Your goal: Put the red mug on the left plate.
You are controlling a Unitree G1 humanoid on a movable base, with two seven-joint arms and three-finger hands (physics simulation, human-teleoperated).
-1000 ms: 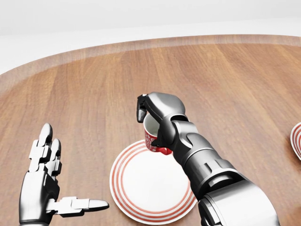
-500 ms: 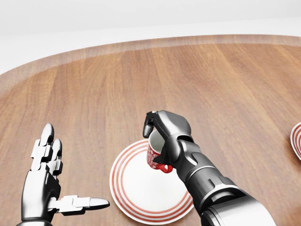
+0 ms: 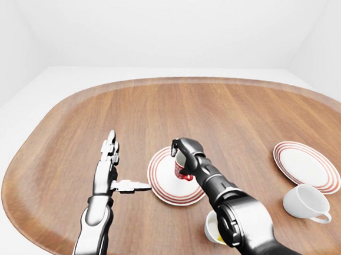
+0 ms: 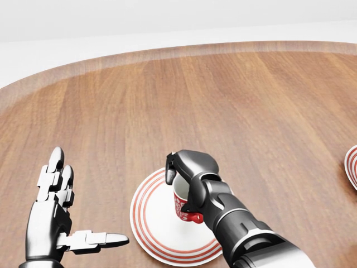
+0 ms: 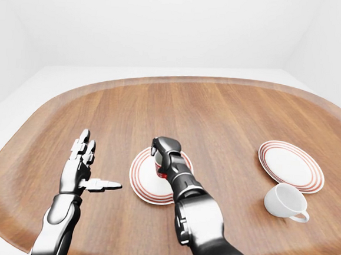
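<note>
Broadly: oval wooden table [image 3: 248, 119], white walls [image 3: 166, 27].

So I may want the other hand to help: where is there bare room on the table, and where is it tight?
Bare wood spans the oval wooden table above both plates, and between the left red-striped plate and the right red-striped plate. It is tight on the left plate, where the right robot hand holds the red mug; the open left robot hand flanks it.
</note>
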